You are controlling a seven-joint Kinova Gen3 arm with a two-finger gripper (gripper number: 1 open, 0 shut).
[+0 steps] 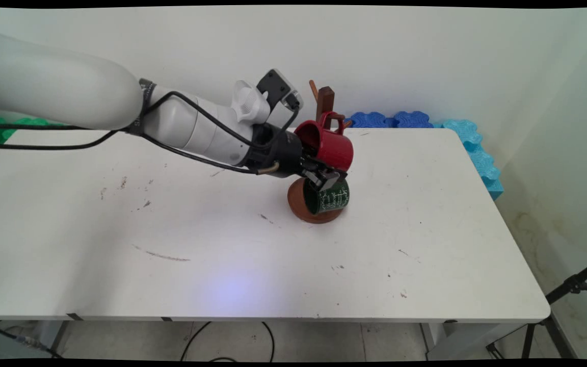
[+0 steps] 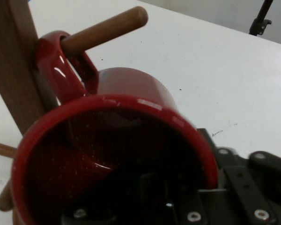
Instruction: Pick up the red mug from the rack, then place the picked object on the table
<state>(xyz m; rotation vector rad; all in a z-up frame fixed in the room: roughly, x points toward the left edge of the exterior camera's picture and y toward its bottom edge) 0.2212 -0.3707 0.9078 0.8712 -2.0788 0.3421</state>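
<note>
Red mug (image 2: 117, 154) is clamped at its rim by the tool (image 1: 324, 176), its handle (image 2: 65, 65) hooked on a rack peg (image 2: 105, 29); a green mug (image 1: 331, 198) hangs below.

My arm (image 1: 69, 97) reaches in from the left, stretched low across the table and sloping slightly downward toward the right. Black cables (image 1: 191, 109) loop along my forearm and wrist. My gripper (image 1: 324, 176) points right and steeply down. In the hand view one finger (image 2: 243, 187) shows at the lower right, the other inside the red mug.
</note>
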